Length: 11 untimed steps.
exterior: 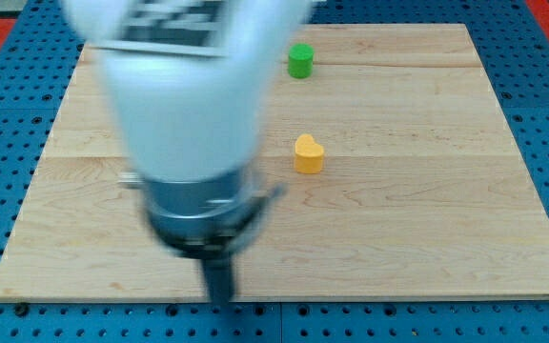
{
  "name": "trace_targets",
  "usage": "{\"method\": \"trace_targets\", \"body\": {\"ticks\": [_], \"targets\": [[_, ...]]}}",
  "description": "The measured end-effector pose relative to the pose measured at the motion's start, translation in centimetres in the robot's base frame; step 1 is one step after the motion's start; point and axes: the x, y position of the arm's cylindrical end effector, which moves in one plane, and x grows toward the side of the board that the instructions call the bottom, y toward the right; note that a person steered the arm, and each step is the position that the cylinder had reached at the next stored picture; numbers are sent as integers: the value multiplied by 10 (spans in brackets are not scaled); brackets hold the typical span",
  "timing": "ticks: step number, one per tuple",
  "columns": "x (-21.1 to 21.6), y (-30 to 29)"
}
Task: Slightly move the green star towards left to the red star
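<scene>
My tip: the dark rod's lower end [219,293] sits at the lower left of the frame, near the bottom edge of the wooden board [427,219]. It is a single blurred rod with no jaws to part or close, and it holds nothing. I cannot tell whether it touches the board surface.

Arm: a large white body [184,95] with a grey and black collar [203,214] fills the upper left and centre left of the frame. It is blurred and hides much of the board's left half.

Tip and blocks: the tip is well apart from both visible blocks, lying below and to the view's left of each.

Count: two blocks show, one green and one yellow. One board, one rod.

Green block: [300,61] stands near the top edge of the board, just right of the arm's body. Its outline is too small and soft to read as a star, so its points and long axis cannot be told.

Yellow block: [308,153] sits near the middle of the frame, below the green block and apart from it. Its top looks heart-like, rounded lobes upward.

Red star: not visible in this view.

Surroundings: a blue perforated surface [541,57] borders the board on all sides.
</scene>
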Motion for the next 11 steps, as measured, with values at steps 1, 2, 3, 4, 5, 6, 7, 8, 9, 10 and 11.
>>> {"method": "trace_targets", "body": {"ticks": [1, 2, 3, 4, 5, 6, 7, 8, 9, 10, 11], "targets": [[-3, -102], [-1, -141], [-76, -142], [-107, -141], [-118, -131], [-140, -118], [-140, -113], [-132, -92], [-132, -92], [-128, -92], [-125, -72]]}}
